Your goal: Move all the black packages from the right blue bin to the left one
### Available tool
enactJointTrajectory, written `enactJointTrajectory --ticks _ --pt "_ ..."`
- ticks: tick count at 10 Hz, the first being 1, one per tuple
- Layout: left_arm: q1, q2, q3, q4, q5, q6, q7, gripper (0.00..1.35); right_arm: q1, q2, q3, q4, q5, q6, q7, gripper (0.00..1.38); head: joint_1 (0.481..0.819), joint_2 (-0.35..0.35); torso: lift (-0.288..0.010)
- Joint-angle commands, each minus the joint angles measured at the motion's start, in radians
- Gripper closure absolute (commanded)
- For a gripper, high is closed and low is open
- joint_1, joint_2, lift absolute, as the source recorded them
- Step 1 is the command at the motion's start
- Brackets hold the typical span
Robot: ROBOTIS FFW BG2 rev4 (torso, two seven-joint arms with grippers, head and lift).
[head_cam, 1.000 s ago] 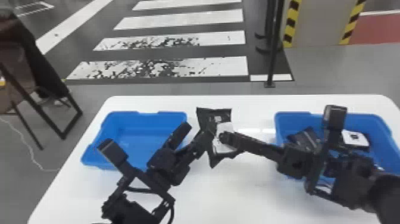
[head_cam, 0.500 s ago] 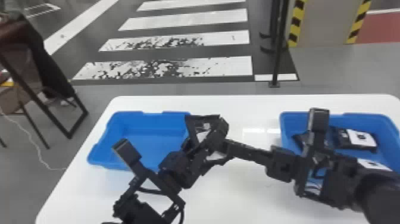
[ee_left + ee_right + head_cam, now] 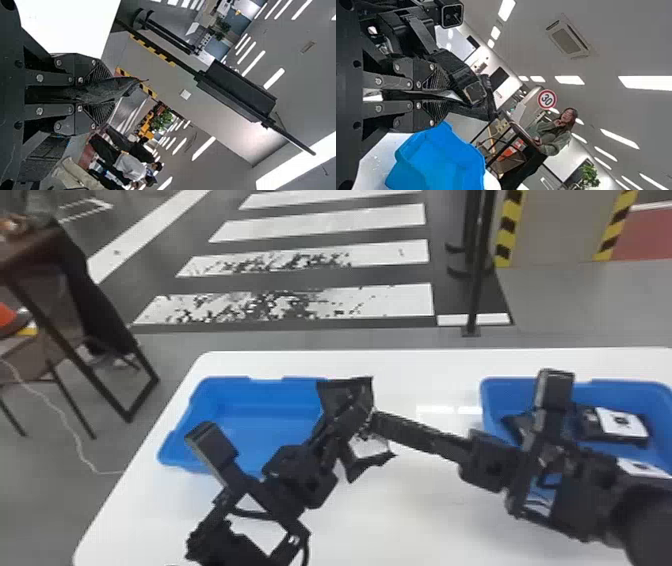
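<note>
A black package [image 3: 345,392] with a white label is held up between both grippers, beside the left blue bin [image 3: 260,422], overlapping its right edge in the head view. My left gripper [image 3: 348,417] grips it from the near left, my right gripper [image 3: 376,421] from the right. In the left wrist view, the left gripper [image 3: 97,94] is closed on the dark package [image 3: 115,88]. The right gripper [image 3: 432,96] is likewise closed on the package [image 3: 486,97] in the right wrist view. The right blue bin [image 3: 620,387] holds several black packages [image 3: 620,424], partly hidden by the right arm.
Both bins stand on a white table [image 3: 400,510], whose far edge lies just behind them. The two arms meet over the middle of the table. A black post [image 3: 475,290] stands on the floor beyond, and a dark-framed table [image 3: 100,390] is off to the left.
The package and both gripping hands have barely shifted, and the package has turned somewhat. The head view has also swung slightly, so the bins appear farther right.
</note>
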State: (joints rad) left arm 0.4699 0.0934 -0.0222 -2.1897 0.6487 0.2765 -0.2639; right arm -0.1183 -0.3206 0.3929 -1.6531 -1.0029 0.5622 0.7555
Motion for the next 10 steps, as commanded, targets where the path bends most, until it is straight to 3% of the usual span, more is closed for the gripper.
enactJointTrajectory --ticks 1,2,3,5,6,7,8,10 --pt "-0.008 -0.004 0.026 -0.001 -0.034 -0.016 0.023 1.22 0.013 0.0 0.0 0.03 -0.04 -0.03 0.001 0.81 0.695 0.217 -0.14" --pt "-0.04 -0.017 0.092 0.048 -0.168 -0.048 0.054 1.22 0.025 -0.002 -0.008 0.039 -0.054 -0.049 0.002 0.34 0.695 0.225 -0.14" --pt "-0.102 -0.026 0.158 0.159 -0.298 -0.124 0.08 1.22 0.03 -0.002 -0.018 0.037 -0.054 -0.052 0.004 0.1 0.695 0.237 -0.14" --pt "-0.232 -0.029 0.25 0.399 -0.535 -0.328 0.13 1.22 0.037 -0.003 -0.024 0.037 -0.052 -0.052 0.005 0.14 0.695 0.333 -0.14" --pt "-0.261 -0.026 0.264 0.473 -0.535 -0.367 0.13 1.03 0.037 -0.003 -0.028 0.037 -0.044 -0.052 0.005 0.14 0.695 0.35 -0.14" --pt "-0.251 -0.024 0.258 0.473 -0.507 -0.343 0.121 0.47 0.045 -0.003 -0.056 0.03 -0.002 -0.052 0.004 0.14 0.695 0.35 -0.14" --pt "-0.242 -0.024 0.246 0.473 -0.507 -0.389 0.109 0.06 0.049 -0.003 -0.102 0.02 0.078 -0.062 0.002 0.13 0.695 0.35 -0.14" --pt "-0.2 -0.026 0.212 0.446 -0.463 -0.544 0.061 0.14 0.069 -0.002 -0.203 0.005 0.225 -0.089 -0.016 0.14 0.695 0.35 -0.14"
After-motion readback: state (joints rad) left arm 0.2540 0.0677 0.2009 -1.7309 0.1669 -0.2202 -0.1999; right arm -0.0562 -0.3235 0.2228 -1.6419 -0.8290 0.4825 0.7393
